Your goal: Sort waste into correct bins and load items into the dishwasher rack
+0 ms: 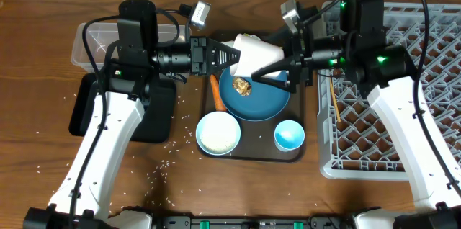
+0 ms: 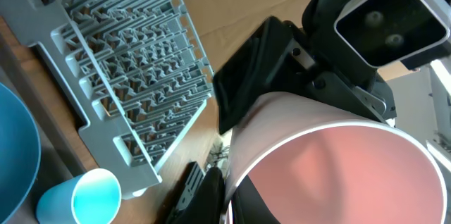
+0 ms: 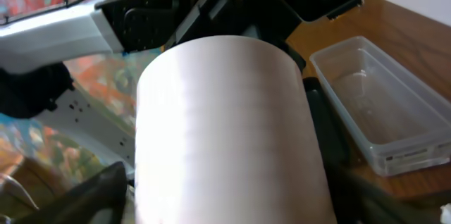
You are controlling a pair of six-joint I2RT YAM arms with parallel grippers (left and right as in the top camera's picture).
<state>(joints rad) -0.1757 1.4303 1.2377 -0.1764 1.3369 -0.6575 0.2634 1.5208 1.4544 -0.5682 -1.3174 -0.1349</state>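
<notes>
Left gripper (image 1: 234,57) is clamped on the pink cup (image 1: 252,50), which is held over the plate's far edge. The right gripper (image 1: 272,69) is spread around the cup; contact cannot be told. The rack (image 1: 432,49) is set at the table's right edge. On the tray (image 1: 248,154), the plate (image 1: 261,101) is placed at the back, and the bowl (image 1: 217,132) and blue cup (image 1: 289,135) at the front corners.
</notes>
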